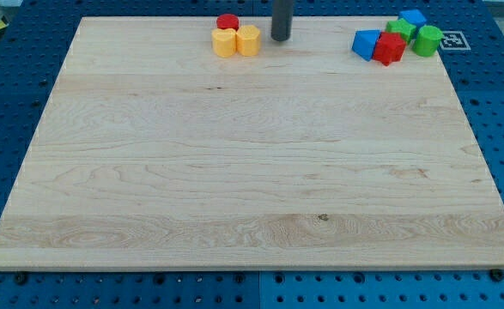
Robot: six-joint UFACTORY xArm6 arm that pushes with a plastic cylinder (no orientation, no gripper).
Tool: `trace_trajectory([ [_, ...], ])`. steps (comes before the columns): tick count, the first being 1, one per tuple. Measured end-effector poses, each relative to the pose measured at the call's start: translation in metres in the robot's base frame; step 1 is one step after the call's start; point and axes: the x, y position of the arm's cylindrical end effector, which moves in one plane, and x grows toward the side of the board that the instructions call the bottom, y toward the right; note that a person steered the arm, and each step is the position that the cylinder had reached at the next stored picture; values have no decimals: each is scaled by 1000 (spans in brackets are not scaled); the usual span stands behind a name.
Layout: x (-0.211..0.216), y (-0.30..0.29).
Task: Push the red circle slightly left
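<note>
A: Pale wood board (pixel 252 172) on a blue perforated bench (pixel 500 112). Where does the red circle (pixel 227 21) sit?

B: Near the view's top edge, left of centre. It touches two yellow blocks just below it: yellow block, left (pixel 224 43), and yellow block, right (pixel 248 39). Their exact shapes are hard to make out at this size, possibly a pentagon and a hexagon.

A: And the rod (pixel 281 19)?

B: Dark, upright, entering from the view's top. The tip (pixel 280 39) rests on the board to the view's right of the red circle, just beside the right yellow block, with a narrow gap visible. It is a plain rod with nothing to spread or pinch, and it touches no block.

A: Anything else logged?

B: A cluster at the view's top right, well apart from the tip: blue block, lower (pixel 366 43), red block (pixel 390 48), green block, centre (pixel 399 29), blue block, upper (pixel 413 17), and green block, right (pixel 427 40), all packed together.
</note>
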Motion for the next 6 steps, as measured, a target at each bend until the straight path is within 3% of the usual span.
trace_trajectory([
  [4, -17, -59],
  [6, 8, -73],
])
